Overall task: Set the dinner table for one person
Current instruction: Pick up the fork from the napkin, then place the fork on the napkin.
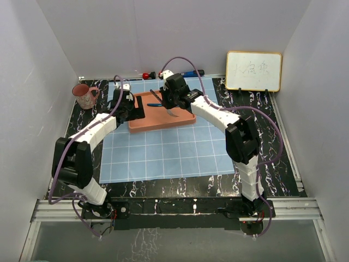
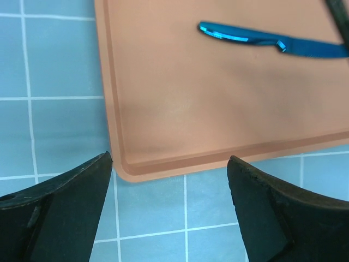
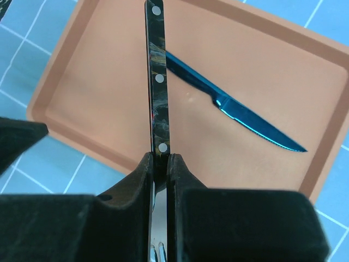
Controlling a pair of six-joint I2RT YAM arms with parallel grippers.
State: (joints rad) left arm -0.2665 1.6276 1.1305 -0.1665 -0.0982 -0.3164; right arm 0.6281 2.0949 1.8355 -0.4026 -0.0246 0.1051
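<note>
The fingers (image 3: 131,185) of the right gripper (image 3: 159,164) pinch a dark-handled riveted metal fork (image 3: 156,82) above the orange rectangular tray (image 3: 98,93); the left gripper (image 2: 169,158) stands spread wide, empty. The black white-veined dinner table (image 1: 174,186) lies beneath them.

Whiteboard (image 1: 253,71): scrawl too small to read. Red obj (image 1: 146,75) & blue obj (image 1: 192,72) at the back: tiny, blue one partly behind right arm, can't ID either. Tray (image 1: 163,123): far side covered by both arms in top view; cut off top & right in left wrist view. Blue knife (image 3: 240,112): handle end hidden behind fork (image 3: 157,82) in right wrist view, runs off right edge in left wrist view. Fork head mostly hidden behind right gripper in right wrist view, only tine slivers at bottom edge. Dark shape (image 2: 341,16), top-right corner: cut off, can't tell.
</note>
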